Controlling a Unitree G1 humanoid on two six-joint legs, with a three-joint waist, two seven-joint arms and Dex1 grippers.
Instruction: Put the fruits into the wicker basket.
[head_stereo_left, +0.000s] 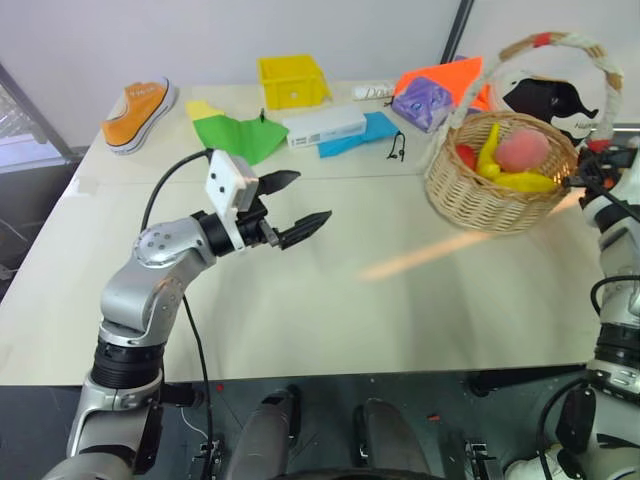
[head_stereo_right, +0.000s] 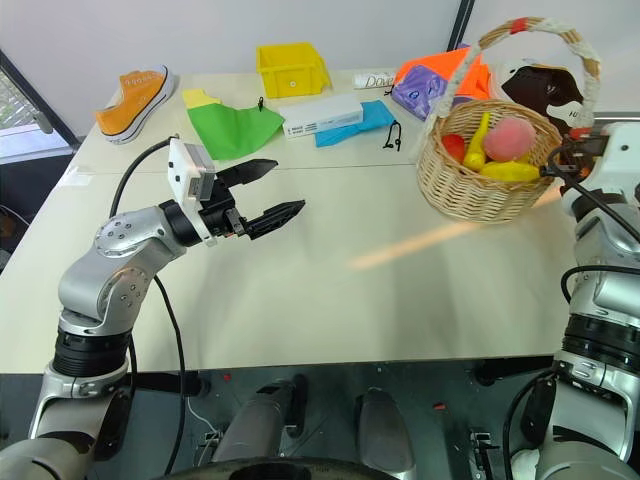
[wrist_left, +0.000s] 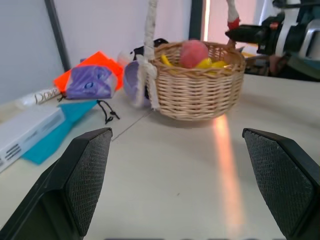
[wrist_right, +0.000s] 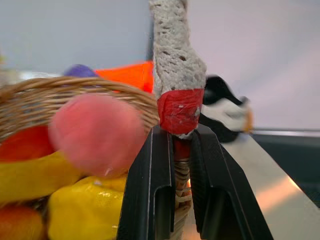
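So the wicker basket is sitting on the counter with the fruits already piled inside it: a pink peach on top, a yellow lemon-like one under it, a yellow banana-ish piece and something red tucked at the basket's side nearest the purple pouch

The right end effector is pinching the base of the basket's handle, jaws nearly together right at the red band where the handle meets the rim. The left end effector is hanging over bare counter well away from the basket, fingers spread wide, holding nothing

What's worrying me: that grip is on one side of the basket only. If the arm lifts or drags from there, the basket is probably tilting toward the far side and the peach, perched highest, is rolling out first. The pinch on the wrapped handle also looks thin, so it could be slipping off
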